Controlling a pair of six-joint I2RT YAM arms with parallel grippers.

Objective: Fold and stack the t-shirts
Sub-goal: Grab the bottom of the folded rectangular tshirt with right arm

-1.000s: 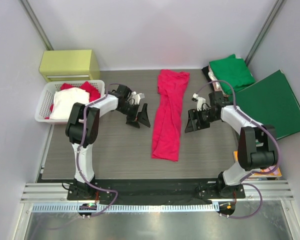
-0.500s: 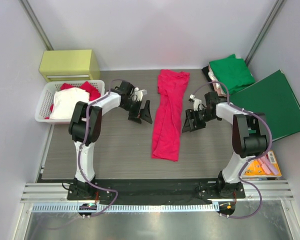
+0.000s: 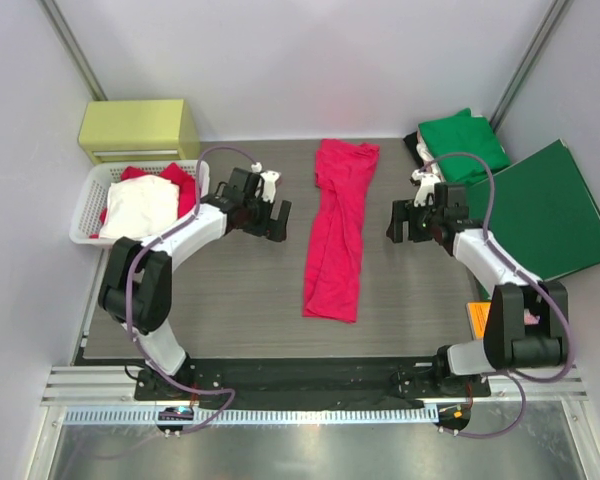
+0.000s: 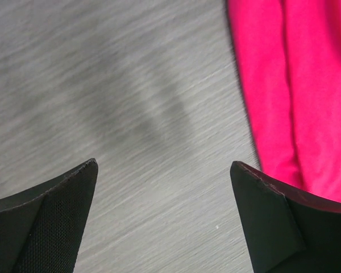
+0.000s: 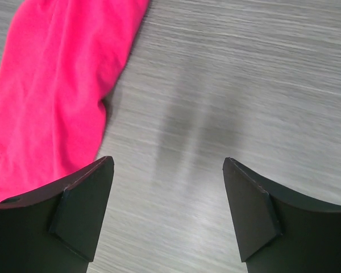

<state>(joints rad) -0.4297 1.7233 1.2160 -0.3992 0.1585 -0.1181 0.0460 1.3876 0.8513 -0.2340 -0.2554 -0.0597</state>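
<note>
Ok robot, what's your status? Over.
Both jaws open, empty, above the table. Red shirt between them, lying as a long narrow strip. Nothing in the way. Over.

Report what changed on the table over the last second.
Both arms drew back from the pinkish-red t-shirt. The left gripper and the right gripper each moved slightly outward and farther from the bases. Their jaws stand open and empty; nothing was taken hold of or let go. The pinkish-red t-shirt, the basket and the green t-shirt stayed as they were.

Left arm [image 3: 195, 226], right arm [image 3: 477, 252]: white links, black joints, purple cables [image 3: 467, 155], black wedge jaws.
</note>
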